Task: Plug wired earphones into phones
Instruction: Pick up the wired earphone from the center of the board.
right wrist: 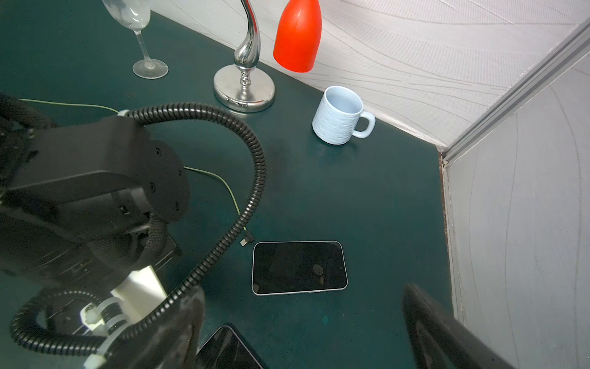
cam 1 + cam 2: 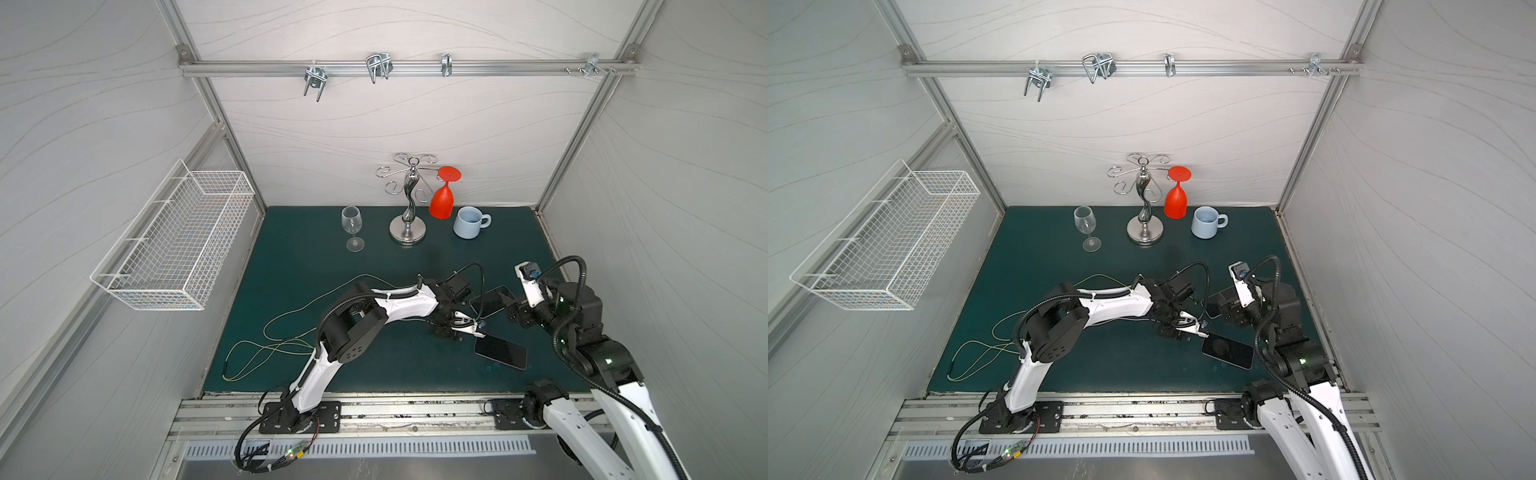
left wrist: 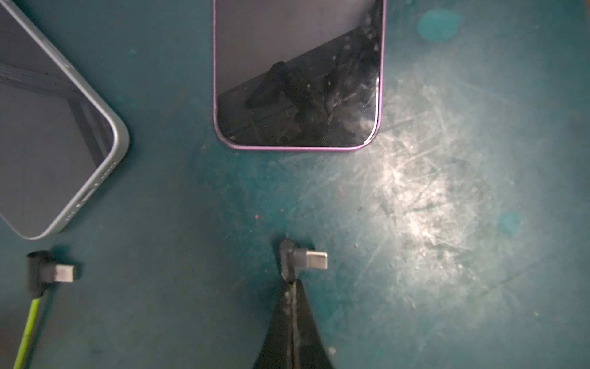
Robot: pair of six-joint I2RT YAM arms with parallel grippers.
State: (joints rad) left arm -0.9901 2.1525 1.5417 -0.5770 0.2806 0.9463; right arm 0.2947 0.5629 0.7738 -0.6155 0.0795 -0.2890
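Green mat [image 2: 291,257] is scuffed. Glass [image 2: 352,228], stand [image 2: 407,235] and mug [image 2: 469,223] are set along the back edge. Near phone [image 2: 500,351] and far phone [image 2: 488,307] are laid flat at right, apart. Cables [image 2: 266,345] are looped at left.

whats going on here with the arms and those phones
The left gripper is shut on one earphone plug, short of the purple-rimmed phone and not yet inserted. The second plug lies loose by the grey-rimmed phone; the right gripper hovers open over it.
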